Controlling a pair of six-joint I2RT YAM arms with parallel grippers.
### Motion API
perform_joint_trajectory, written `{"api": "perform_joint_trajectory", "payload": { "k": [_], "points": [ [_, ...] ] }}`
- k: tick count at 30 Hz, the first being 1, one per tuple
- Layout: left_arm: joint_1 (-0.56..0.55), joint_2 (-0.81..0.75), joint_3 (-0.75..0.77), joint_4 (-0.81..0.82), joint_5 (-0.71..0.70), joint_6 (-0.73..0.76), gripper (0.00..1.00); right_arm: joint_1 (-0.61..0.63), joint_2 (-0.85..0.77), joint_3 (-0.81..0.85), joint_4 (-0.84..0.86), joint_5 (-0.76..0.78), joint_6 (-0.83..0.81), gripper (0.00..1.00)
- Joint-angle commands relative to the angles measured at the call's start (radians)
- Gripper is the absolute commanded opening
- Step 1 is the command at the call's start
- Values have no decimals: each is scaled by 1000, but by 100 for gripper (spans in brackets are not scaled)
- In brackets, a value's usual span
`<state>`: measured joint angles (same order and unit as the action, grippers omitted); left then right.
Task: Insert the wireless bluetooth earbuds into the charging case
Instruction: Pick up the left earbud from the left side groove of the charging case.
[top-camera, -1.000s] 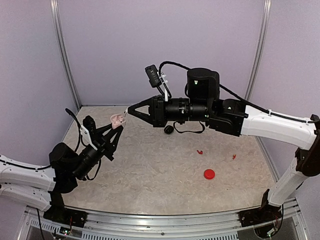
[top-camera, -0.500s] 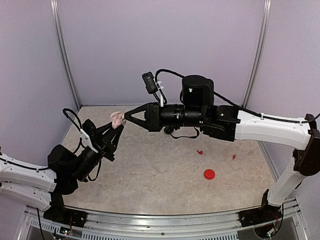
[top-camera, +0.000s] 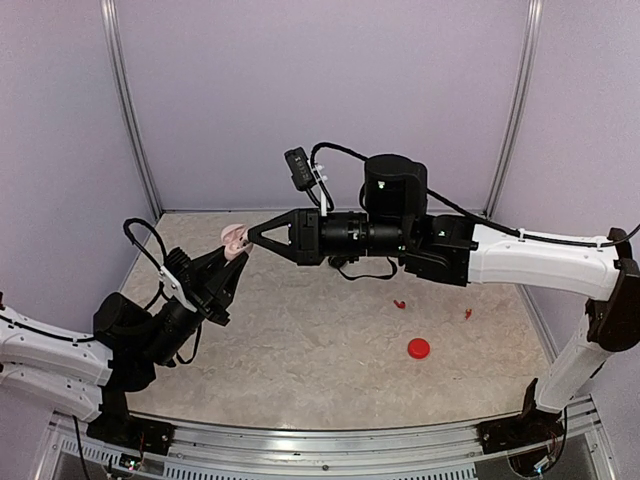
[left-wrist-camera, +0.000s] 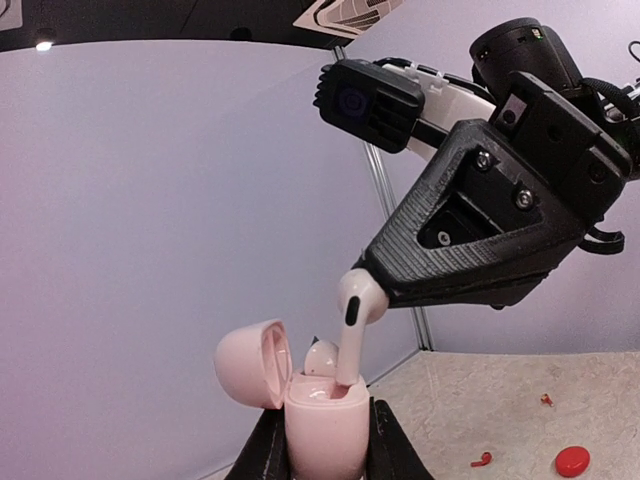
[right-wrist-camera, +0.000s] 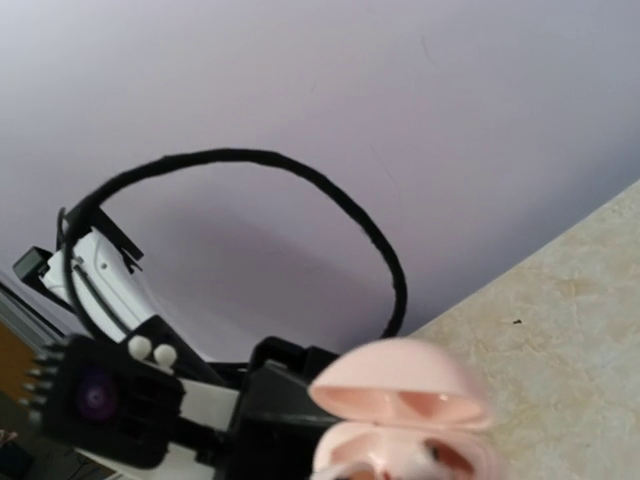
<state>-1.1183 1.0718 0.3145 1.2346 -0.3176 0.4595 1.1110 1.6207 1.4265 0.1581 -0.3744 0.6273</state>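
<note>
The pink charging case (left-wrist-camera: 325, 425) stands upright at the bottom centre of the left wrist view, its lid (left-wrist-camera: 252, 362) swung open to the left, with one whitish earbud (left-wrist-camera: 320, 358) sitting inside. A second whitish earbud (left-wrist-camera: 355, 320) stands nearly vertical above it, stem down, the tip at the case's open mouth. Right of centre in the top view, a tiny red earbud (top-camera: 399, 303) lies flat, and another red earbud (top-camera: 467, 314) lies apart to its right.

**Robot test cell, lab**

You're looking into an enclosed bench cell: plain lilac wall panels (top-camera: 330, 90) at 12 o'clock, aluminium posts (top-camera: 130, 120) at 10 and 2, a marbled tabletop (top-camera: 300, 350), and a metal mounting rail (top-camera: 330, 445) at 6.
</note>
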Motion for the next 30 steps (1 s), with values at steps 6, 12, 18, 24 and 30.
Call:
{"api": "perform_joint_trajectory", "payload": {
  "k": [6,12,18,24,30],
  "points": [
    [-11,-13,-16,51,17,31,0,8,10,-25,15,-3,16,3],
    [-13,-32,-32,58,31,35,0,9,17,-23,-7,-2,26,3],
    [-14,-44,-36,55,52,43,0,10,30,-18,-25,-2,44,5],
    [-22,-46,-35,54,66,51,0,8,34,-10,-48,11,49,9],
    [-18,-56,-40,58,65,27,0,9,24,-12,-42,-7,32,22]
  ]
}}
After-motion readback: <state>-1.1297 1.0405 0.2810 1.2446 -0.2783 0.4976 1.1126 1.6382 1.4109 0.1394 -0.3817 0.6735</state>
